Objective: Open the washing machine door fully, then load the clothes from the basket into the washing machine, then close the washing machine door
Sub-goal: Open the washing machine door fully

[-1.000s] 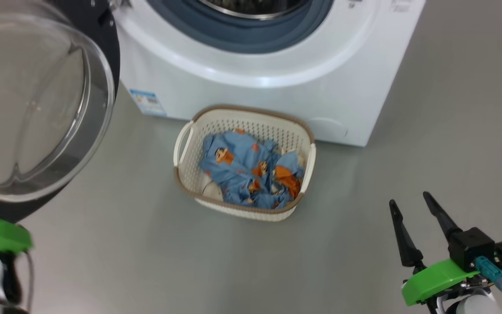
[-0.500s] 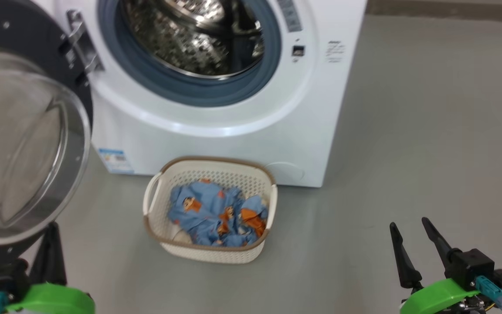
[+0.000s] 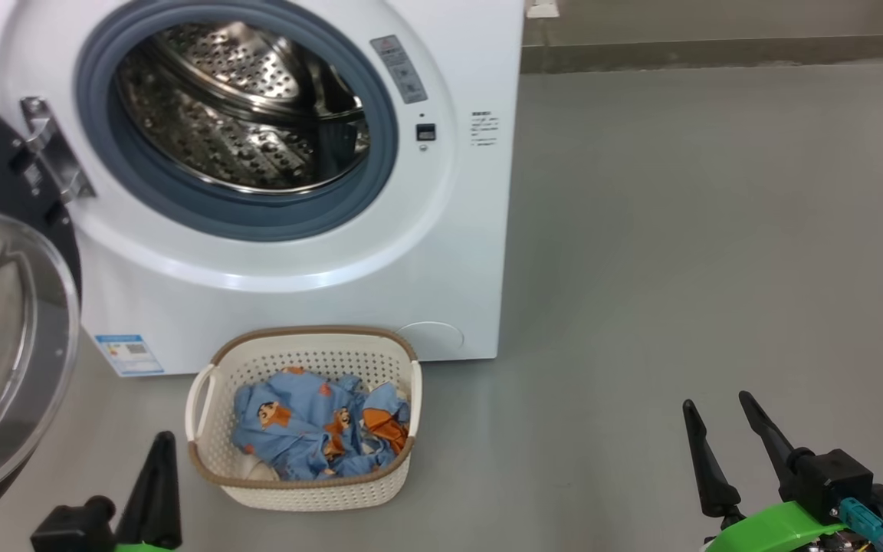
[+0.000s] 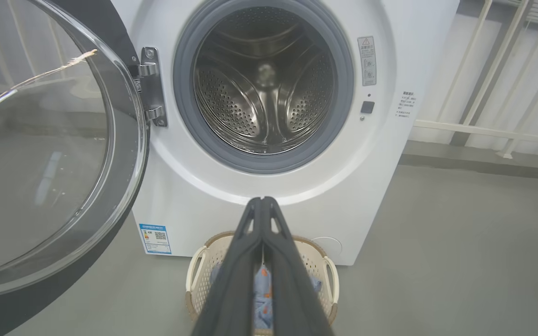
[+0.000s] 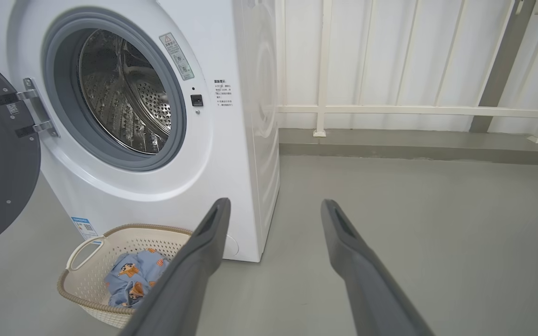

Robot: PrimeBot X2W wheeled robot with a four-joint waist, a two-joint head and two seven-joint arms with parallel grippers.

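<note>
Washing machine door (image 3: 4,360) swung wide open on the left side of the washing machine (image 3: 296,307). Basket (image 3: 303,491) sits on the floor (image 3: 679,230) just in front of the machine, below the drum opening, with the clothes (image 3: 311,425) piled inside. Left pincer (image 3: 159,460) is clenched on nothing, near the basket's left side. Right pincer (image 3: 716,400) is released, fingers spread, over floor well right of the basket.

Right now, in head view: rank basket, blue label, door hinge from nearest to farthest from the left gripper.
From the left gripper:
1. basket: on the floor, just to the gripper's right.
2. blue label: farther up the view, low on the washing machine front.
3. door hinge: farthest, high at the machine's left edge.
</note>
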